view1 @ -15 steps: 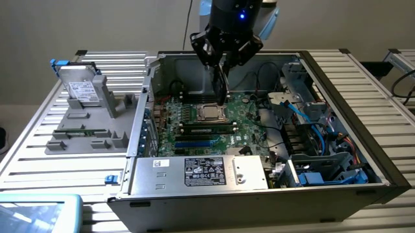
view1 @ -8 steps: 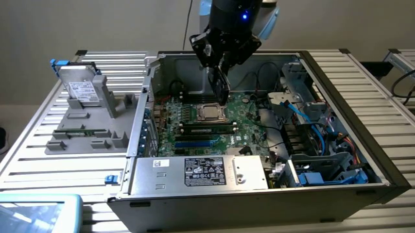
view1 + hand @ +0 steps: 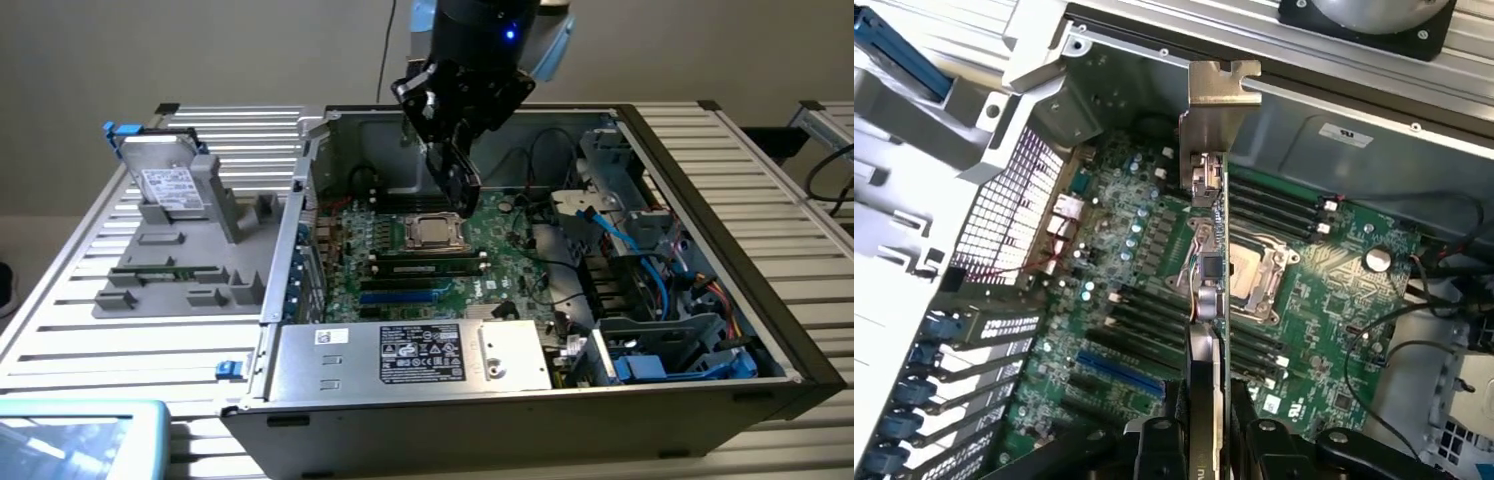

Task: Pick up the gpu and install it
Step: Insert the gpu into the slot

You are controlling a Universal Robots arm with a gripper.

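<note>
The tabletop [image 3: 747,150] is made of ribbed silver metal, and a plain pale wall [image 3: 200,50] stands behind it. An open computer case [image 3: 534,430] lies on it. The pincer [image 3: 454,160] is clenched on the gpu [image 3: 458,185], which hangs on edge over the case, well above the motherboard [image 3: 400,270].
</note>
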